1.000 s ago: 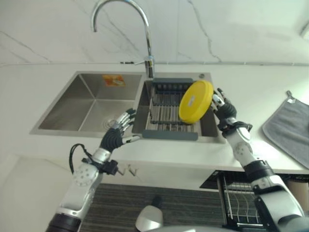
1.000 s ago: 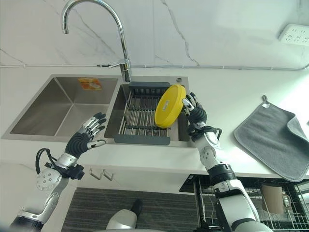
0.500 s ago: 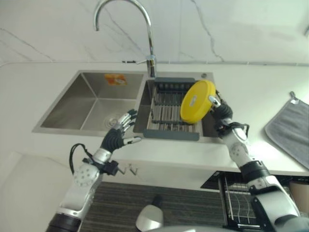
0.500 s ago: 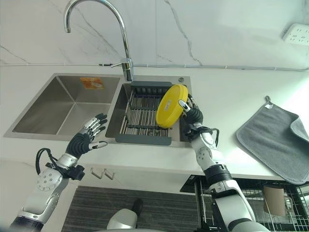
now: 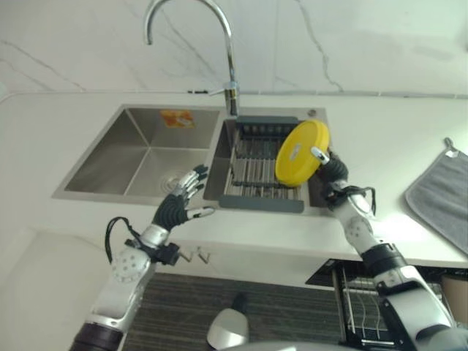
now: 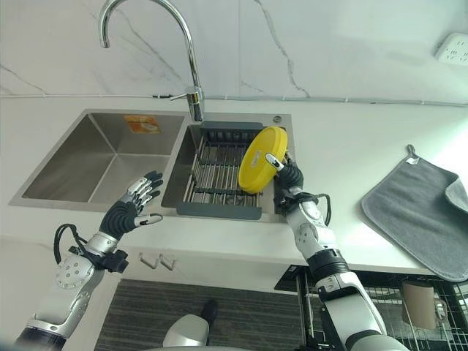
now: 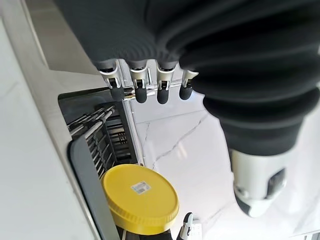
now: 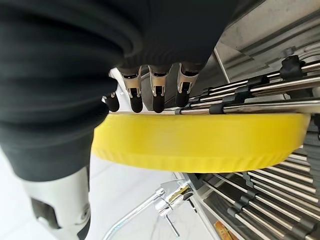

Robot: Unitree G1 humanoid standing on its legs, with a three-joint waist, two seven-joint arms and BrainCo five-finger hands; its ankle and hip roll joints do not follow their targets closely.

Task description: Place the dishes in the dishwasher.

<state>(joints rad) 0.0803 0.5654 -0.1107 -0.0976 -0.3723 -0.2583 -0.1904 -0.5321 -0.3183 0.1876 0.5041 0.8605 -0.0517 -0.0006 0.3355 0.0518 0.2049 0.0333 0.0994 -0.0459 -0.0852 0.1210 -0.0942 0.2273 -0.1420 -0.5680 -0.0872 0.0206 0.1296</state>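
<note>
In the left eye view, the yellow plate (image 5: 300, 152) stands tilted on its edge over the right end of the drying rack (image 5: 258, 172), which sits in the right basin of the sink (image 5: 139, 150). The right hand (image 5: 330, 172) is at the plate's lower right edge, thumb on the front face and the other fingers behind it, hidden by the plate. The left hand (image 5: 175, 204) hovers at the front rim of the sink, just left of the rack, fingers spread and relaxed, holding nothing. The tap (image 5: 219, 44) rises behind the sink. To the right of the sink a grey cloth (image 5: 441, 201) lies on the desk (image 5: 380, 139), cut off by the picture's edge.

The right eye view shows more of the cloth, and below the desk edge, to the right of the sink, part of a wire rack (image 6: 365, 292).

In the left wrist view the straight fingers (image 7: 139, 90) point toward the rack, and past them the plate's underside shows a small label (image 7: 140, 187).

In the right wrist view the fingers (image 8: 156, 92) lie against one face of the plate's rim, over the rack's bars; the thumb's contact is hard to make out here.
</note>
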